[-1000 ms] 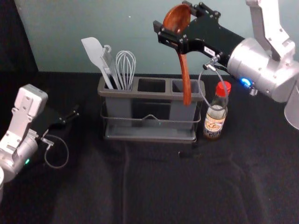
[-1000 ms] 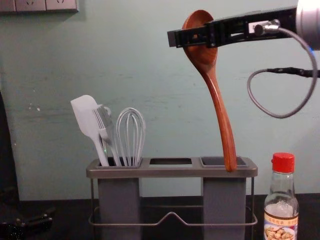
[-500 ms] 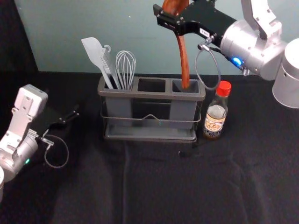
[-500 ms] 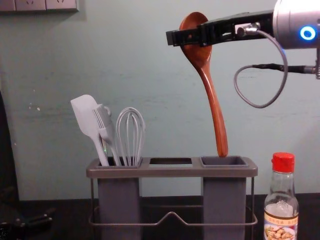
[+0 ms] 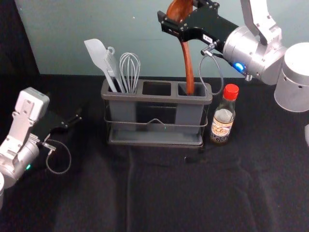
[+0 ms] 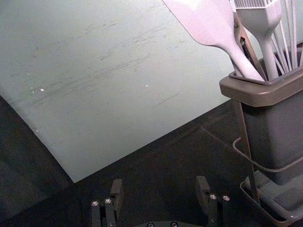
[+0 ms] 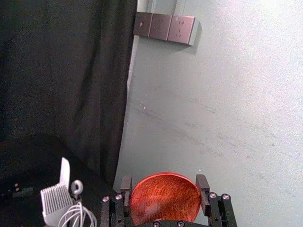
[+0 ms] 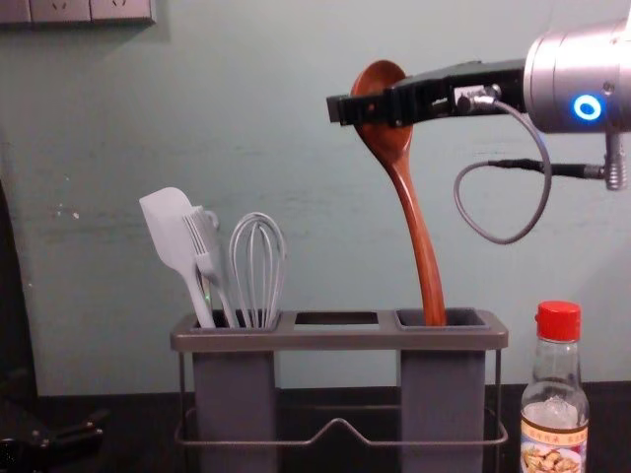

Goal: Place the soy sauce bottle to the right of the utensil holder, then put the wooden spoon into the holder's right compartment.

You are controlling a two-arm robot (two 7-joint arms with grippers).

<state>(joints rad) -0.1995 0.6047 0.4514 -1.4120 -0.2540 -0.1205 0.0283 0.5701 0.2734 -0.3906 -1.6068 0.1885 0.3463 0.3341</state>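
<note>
At the left, the left end effector (image 5: 72,122) is held low over the black-covered counter (image 5: 159,193), well apart from the utensil holder (image 5: 154,98); in the left wrist view, its fingers (image 6: 117,191) are spread wide, with nothing gripped between them. In the holder's left compartment, a pale spatula (image 8: 170,232), a basting brush (image 8: 204,241) and a wire whisk (image 8: 258,261) are stood with their heads up. The middle opening is framed by the same grey-brown rim.

Above the right compartment (image 8: 442,404), the wooden spoon (image 8: 419,236) is held bowl up, slightly tilted, with its handle pointed down. The handle's lower end is seen at the compartment's mouth, probably just inside, though its depth is hard to judge. The spoon's bowl is gripped by the right end effector (image 5: 172,24), which is reached in from the right, with its fingers closed against the two sides of the bowl.

Farther right, the red-capped soy sauce bottle (image 5: 223,123) is stood upright on the counter, just beside the holder's right end.
</note>
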